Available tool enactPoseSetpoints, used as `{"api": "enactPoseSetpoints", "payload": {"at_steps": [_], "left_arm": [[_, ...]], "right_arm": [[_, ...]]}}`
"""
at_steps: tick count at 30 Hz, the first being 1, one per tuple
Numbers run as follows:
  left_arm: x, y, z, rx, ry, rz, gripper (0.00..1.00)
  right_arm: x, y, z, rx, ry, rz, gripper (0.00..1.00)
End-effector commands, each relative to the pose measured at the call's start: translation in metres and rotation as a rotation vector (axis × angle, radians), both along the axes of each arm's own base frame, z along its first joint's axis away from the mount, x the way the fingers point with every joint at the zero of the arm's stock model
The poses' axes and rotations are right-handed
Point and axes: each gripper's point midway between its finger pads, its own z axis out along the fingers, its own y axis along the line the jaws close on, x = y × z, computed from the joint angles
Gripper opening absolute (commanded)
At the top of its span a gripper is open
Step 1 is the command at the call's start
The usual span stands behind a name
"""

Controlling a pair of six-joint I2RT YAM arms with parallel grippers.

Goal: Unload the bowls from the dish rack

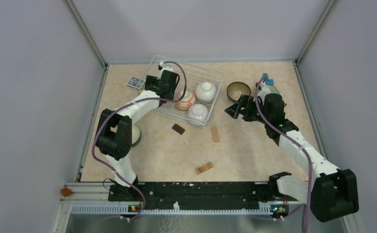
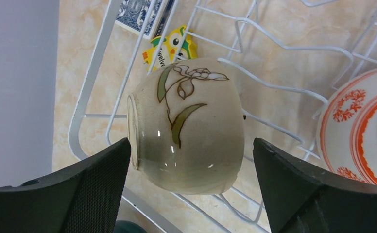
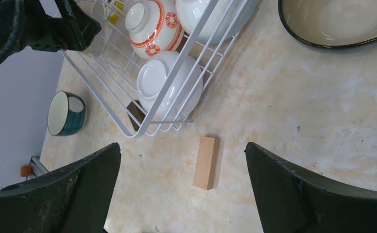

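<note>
The white wire dish rack (image 1: pixel 211 73) stands at the back middle. In it are an orange-patterned bowl (image 1: pixel 185 99) and two white bowls (image 1: pixel 206 91) (image 1: pixel 198 112). My left gripper (image 1: pixel 167 90) is open over the rack's left part. In the left wrist view its fingers (image 2: pixel 89 189) flank a beige bowl with a leaf drawing (image 2: pixel 186 126) that lies on its side, with gaps on both sides. My right gripper (image 1: pixel 237 108) is open and empty above the table, right of the rack. A dark-rimmed bowl (image 1: pixel 238 90) and a teal bowl (image 1: pixel 136 136) stand on the table.
A blue patterned card (image 1: pixel 136 82) lies left of the rack and a yellow owl card (image 2: pixel 172 46) shows under its wires. Wooden blocks (image 1: pixel 215 134) (image 1: pixel 204 168) and a brown block (image 1: pixel 178 128) lie on the table. The block (image 3: pixel 206 162) lies below my right gripper (image 3: pixel 184 189).
</note>
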Motion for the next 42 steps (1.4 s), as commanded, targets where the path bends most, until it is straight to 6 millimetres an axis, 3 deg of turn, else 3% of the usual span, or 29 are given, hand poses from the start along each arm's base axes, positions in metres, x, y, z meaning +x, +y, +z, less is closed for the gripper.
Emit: {"api": "enactPoseSetpoints", "payload": {"at_steps": [1,10,19,29,42], "left_arm": [[0.005,0.012,0.003,0.016,-0.012,0.071,0.99],[0.004,0.010,-0.007,-0.015,0.006,0.073,0.97],[0.002,0.020,-0.006,0.012,-0.016,0.125,0.80],[0.000,0.026,0.030,0.018,-0.108,0.151,0.70],[-0.004,0.019,0.081,-0.083,-0.268,0.104,0.67]], "right_arm": [[0.005,0.005,0.029,0.014,-0.094,0.021,0.98],[0.006,0.005,0.029,0.013,-0.096,0.016,0.98],[0.006,0.005,0.029,0.014,-0.096,0.018,0.98],[0.007,0.005,0.029,0.013,-0.097,0.015,0.97],[0.006,0.006,0.030,0.020,-0.098,0.023,0.97]]}}
